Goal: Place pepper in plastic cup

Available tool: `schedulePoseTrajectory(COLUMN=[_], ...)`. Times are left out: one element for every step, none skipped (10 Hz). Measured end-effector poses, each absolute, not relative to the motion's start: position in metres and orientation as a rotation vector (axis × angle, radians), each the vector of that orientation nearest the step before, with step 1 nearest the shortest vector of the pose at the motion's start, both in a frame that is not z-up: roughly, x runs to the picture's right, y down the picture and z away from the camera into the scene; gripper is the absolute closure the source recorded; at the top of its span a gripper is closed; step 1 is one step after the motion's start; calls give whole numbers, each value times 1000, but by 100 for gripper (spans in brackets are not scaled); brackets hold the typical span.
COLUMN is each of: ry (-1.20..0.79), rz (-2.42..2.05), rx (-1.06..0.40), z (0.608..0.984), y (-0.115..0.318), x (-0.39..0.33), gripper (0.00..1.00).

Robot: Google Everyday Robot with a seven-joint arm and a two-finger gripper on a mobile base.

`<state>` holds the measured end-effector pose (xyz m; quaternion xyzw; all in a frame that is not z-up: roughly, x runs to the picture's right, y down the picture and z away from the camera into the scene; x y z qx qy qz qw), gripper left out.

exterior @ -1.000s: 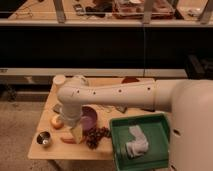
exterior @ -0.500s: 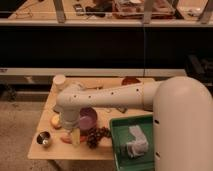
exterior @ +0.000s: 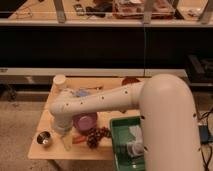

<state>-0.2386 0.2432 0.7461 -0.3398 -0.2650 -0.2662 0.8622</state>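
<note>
Gripper (exterior: 66, 141): cannot tell whether spread or closed; hangs tip-down at front-left of light wooden table (exterior: 107, 84).

Long slim red-orange pepper (exterior: 80, 139) lies on table at gripper's 3 o'clock, just beside it, not held as far as visible.

Small white plastic cup (exterior: 59, 81) at 12 o'clock, well apart, at far edge.

Risks:
- off-centre descent nudges pepper into dark grape bunch (exterior: 97, 134)
- sweep knocks shiny metal cup (exterior: 44, 138) at 9 o'clock
- long pepper tips light cup

Versus half-second back: gripper lower, nearer front edge; pepper unmoved.
</note>
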Motion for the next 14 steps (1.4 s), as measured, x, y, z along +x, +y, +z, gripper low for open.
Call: schedulePoseTrajectory(ry=[-553,-543,-525,-516,-508,-504,-508,-519,-530,-562,-594,-618,-625,-628], rz=[-555,-548,-535,-526,-509,-498,-489,-485,-484,-507,-529,-541,-545,-549], rx=[-715,-717,-722,-725,-725,-724,-722,-721,-717,-709,-705,-700,-697,-698], z=[752,758,764,768,772,774,775,777,779,780,780,782,782,781], y=[246,247,247,247,245,243,240,240,240,240,242,242,242,243], x=[-242,-243,-240,-237,-229,-223,-215,-210,-207,-207,-208,-207,-207,-209], gripper=[20,20,20,20,20,20,20,20,20,20,20,20,20,20])
